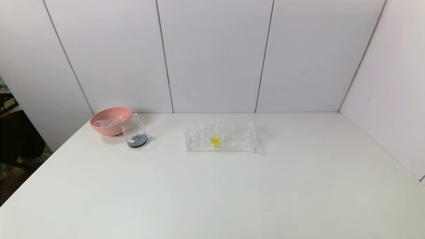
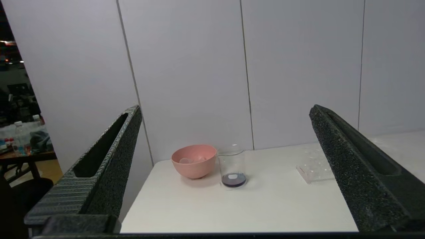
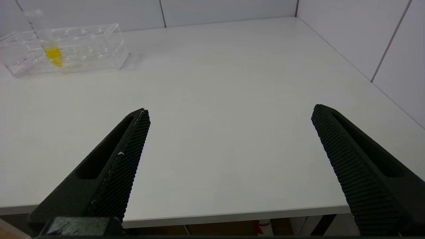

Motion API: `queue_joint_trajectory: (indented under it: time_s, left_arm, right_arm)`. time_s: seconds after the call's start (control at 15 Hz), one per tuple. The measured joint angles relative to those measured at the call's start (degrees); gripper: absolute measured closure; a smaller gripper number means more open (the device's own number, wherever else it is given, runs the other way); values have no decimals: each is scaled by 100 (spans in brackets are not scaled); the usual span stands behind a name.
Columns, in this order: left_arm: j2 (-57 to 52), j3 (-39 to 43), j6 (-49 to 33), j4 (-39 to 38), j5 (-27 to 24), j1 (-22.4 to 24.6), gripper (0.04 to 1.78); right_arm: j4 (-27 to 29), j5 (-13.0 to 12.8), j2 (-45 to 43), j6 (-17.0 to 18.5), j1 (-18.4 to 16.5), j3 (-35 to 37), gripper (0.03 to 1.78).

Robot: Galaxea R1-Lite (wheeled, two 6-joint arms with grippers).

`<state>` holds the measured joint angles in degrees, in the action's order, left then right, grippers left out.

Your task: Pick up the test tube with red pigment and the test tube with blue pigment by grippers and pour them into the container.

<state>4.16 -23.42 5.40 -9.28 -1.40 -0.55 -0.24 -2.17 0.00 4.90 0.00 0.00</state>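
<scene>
1. The left pincer [image 2: 225,113] is hanging off the near left edge of the counter [image 1: 212,192], its two black fingers [image 2: 109,159] spread wide with nothing between them.
2. The right pincer [image 3: 229,114] is hovering over the counter's near right edge, spread just as wide and pinching nothing.
3. Neither arm is showing in the head view.
4. The container [image 1: 134,131] is standing upright at the far left of the counter, just beside the pink bowl [image 1: 111,121] on its right side, and a shallow layer of dark purplish liquid is sitting in its bottom.
5. Clear tubes [image 1: 106,122] are lying inside the pink bowl; I cannot tell their number, or which one carried red pigment and which blue.
6. The clear tube rack [image 1: 220,136] is sitting mid-counter, well apart from the container, and is holding one upright tube with yellow liquid [image 1: 214,139].
</scene>
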Motion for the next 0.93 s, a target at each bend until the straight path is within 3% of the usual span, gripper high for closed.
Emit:
queue_joint_trajectory:
  time_s: [0.2, 0.33, 0.47, 0.67, 0.93]
  left_arm:
    - [-317, 1002, -85, -908, 176, 13, 6]
    - [-394, 1816, -113, -990, 197, 17, 6]
    - [-416, 2213, -185, -475, 234, 15, 6]
    - [-423, 2285, -540, 939, 247, 17, 6]
    - [-427, 2315, -770, 918, 252, 22, 6]
  right_arm:
    - [0, 0, 0, 0, 0, 0, 4]
    - [0, 0, 0, 2, 0, 0, 4]
    - [0, 0, 0, 0, 0, 0, 4]
    - [0, 0, 0, 2, 0, 0, 4]
    - [0, 0, 0, 2, 0, 0, 4]
